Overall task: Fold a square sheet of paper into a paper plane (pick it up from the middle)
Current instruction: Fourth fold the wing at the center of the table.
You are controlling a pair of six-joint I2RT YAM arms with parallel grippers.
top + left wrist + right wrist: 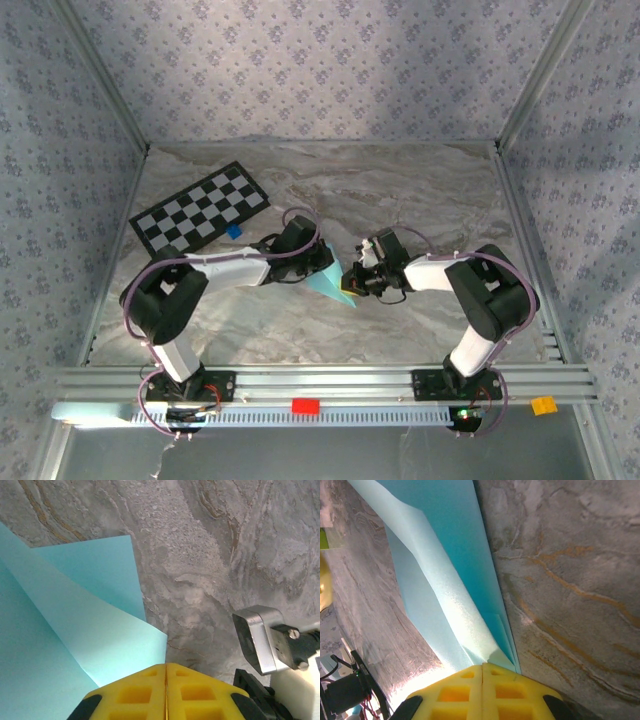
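While both arms reach toward the middle of the marbled table (420, 190), the light-blue paper (332, 285) lies between them, a little nearer than the centre. It is folded to a pointed, triangle-like shape with its tip toward the near right. The left gripper (322, 264) comes to the paper from the left and the right gripper (357, 279) from the right, and the two are just beside each other over it. In the left wrist view the yellow fingers of the left gripper (166, 672) are pressed together with no gap. The corner of one layer of the paper (75, 640) reaches up to their tips, but whether it is pinched there I cannot tell. At the right of this view stands the silver camera housing (257, 637) of the other arm. In the right wrist view the right gripper (483, 672) is closed as well, and the folded layers of the paper (450, 580) run together into the seam between its yellow fingers (so it holds the paper by the narrow end), while one flap stands up from the table. On the far left of the table lies a black-and-white checkerboard card (200, 210), with a tiny dark-blue block (234, 231) just beside its near right edge. On the metal rail (400, 380) at the near edge sit a red block (305, 405) and, at the right end, an orange block (543, 404).
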